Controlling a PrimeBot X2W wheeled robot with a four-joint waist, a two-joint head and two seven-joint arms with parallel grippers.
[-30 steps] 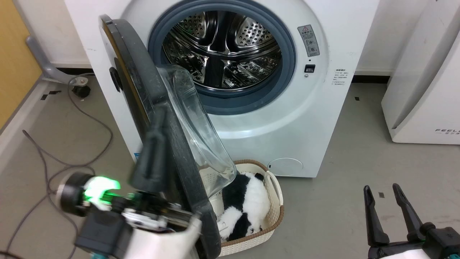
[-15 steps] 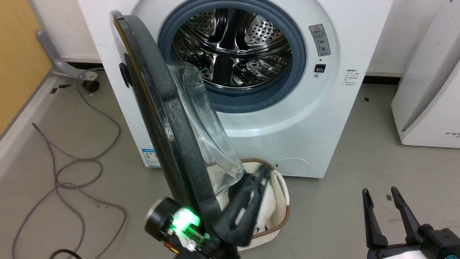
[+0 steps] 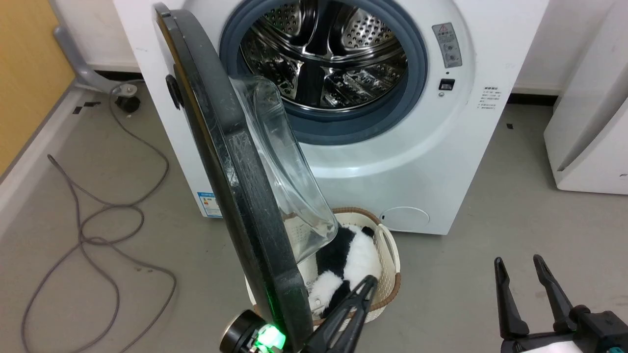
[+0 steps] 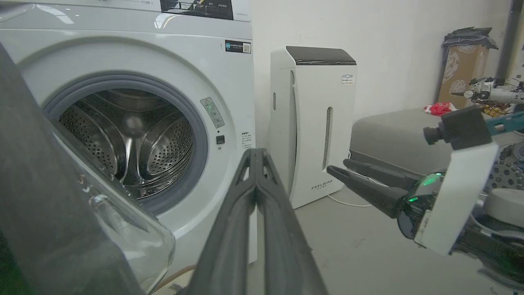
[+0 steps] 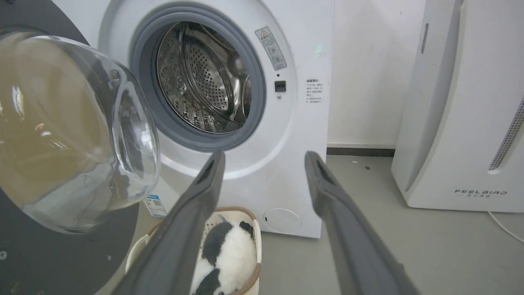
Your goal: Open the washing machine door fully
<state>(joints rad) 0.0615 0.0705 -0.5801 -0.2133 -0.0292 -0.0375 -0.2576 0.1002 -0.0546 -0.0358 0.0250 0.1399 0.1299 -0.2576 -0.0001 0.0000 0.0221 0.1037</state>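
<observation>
- Now the door [image 3: 230,162] stands half open, edge-on.
- Left gripper [image 3: 367,284], fingers together and empty, lies just inside its free edge, seemingly not touching.
- Right gripper [image 3: 518,260], spread, empty, far off.

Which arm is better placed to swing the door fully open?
Left. The left tool, shut, sits by the lower edge of the washing machine door, on its glass-bowl side, so it can likely push outward. The right tool hangs open, apart from it.

White washing machine [image 3: 392,166], black door [image 3: 230,162], grey gasket [image 3: 343,133], perforated steel drum [image 3: 343,63], black-and-white plush [image 3: 353,255], cream basket [image 3: 392,260].
</observation>
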